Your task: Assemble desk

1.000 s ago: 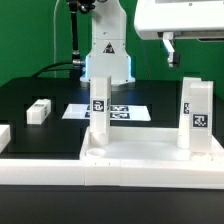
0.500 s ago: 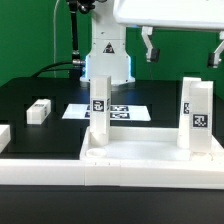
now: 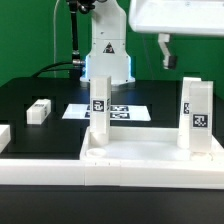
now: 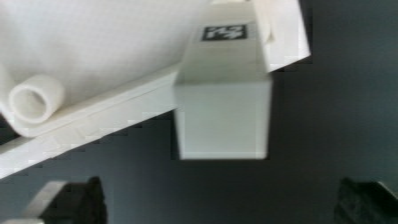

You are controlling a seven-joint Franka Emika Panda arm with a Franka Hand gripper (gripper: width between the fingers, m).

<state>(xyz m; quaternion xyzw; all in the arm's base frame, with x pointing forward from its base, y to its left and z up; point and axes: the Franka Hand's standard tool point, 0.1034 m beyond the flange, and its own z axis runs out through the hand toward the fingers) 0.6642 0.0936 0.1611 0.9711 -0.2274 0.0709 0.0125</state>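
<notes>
Desk panel (image 3: 150,160) lies flat on your black worktop (image 3: 55,130). A tagged leg (image 3: 99,108) stands up on the panel, and a second leg (image 3: 195,112) stands up on it too. Your tool (image 4: 217,203) hangs over that second leg, wide open, holding nothing. A third leg (image 3: 38,110) lies on its side off the panel.
</notes>
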